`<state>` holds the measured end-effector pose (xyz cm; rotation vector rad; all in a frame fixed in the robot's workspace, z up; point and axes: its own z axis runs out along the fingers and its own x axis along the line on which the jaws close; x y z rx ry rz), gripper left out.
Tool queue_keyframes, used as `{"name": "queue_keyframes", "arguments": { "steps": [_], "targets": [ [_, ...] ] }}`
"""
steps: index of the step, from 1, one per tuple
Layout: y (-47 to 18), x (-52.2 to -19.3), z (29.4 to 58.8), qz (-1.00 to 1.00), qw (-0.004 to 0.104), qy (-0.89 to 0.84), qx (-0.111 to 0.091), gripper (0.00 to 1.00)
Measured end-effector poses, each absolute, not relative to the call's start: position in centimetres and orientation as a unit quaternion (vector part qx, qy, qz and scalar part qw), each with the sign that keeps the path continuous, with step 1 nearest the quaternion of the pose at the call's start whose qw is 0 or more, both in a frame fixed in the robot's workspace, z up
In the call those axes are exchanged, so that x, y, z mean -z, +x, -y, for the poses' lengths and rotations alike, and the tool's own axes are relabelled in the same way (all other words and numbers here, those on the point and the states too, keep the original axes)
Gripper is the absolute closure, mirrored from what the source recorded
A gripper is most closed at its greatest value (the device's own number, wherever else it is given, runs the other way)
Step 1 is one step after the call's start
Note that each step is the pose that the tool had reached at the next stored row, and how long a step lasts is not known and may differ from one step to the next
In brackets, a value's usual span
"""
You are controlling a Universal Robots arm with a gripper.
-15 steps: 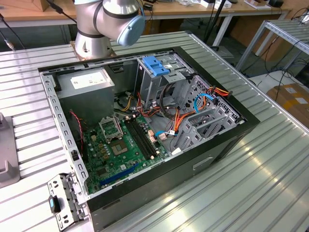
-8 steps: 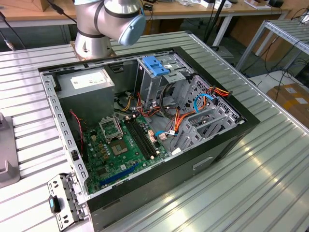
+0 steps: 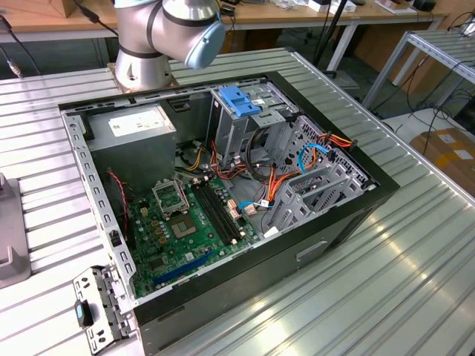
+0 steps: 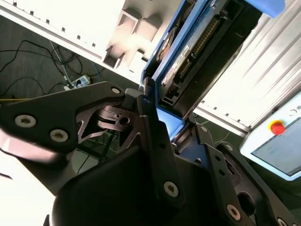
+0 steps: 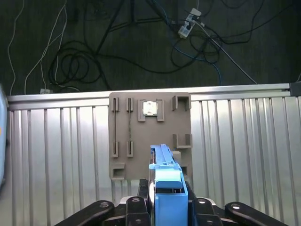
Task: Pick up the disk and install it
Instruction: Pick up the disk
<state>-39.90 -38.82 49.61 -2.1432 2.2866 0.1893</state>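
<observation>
In the exterior view, a flat grey block sits at the left edge on the ribbed aluminium table. A small perforated steel plate lies at the lower left. At the upper left stands the arm's base, smooth silver-grey cylinders with a pale blue cap.

The open computer case, black-edged sheet steel, takes up the middle. Inside it, from the exterior view's left to its right, are:
- a boxy grey power supply;
- a green motherboard with long black slots;
- a tall grey metal cage topped by a blue plastic bracket;
- orange and red cables, tangled beside punched steel bays.

The disk is not in the case but in the gripper. In the first wrist view it shows edge-on as a narrow bright blue plastic frame. The black fingers are pressed against both its sides, pinching it. Behind it lies a dull brown plate with rectangular slots and pockets, resting on the ribbed table. Past the table's edge is a dark floor with looped cables.

In the second wrist view the disk runs slantwise away from the gripper. Its blue rim frames a dark underside with a row of pins. The matte black finger links, bolted with silver screws, close on its near end. A pale pendant with a red button lies beyond.
</observation>
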Motion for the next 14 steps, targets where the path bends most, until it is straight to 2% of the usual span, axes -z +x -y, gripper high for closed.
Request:
{"name": "queue_keyframes", "arguments": {
  "steps": [14],
  "targets": [
    [-35.4, -49.6, 41.6, -0.728, -0.004, -0.682, -0.065, 0.63]
  ]
}}
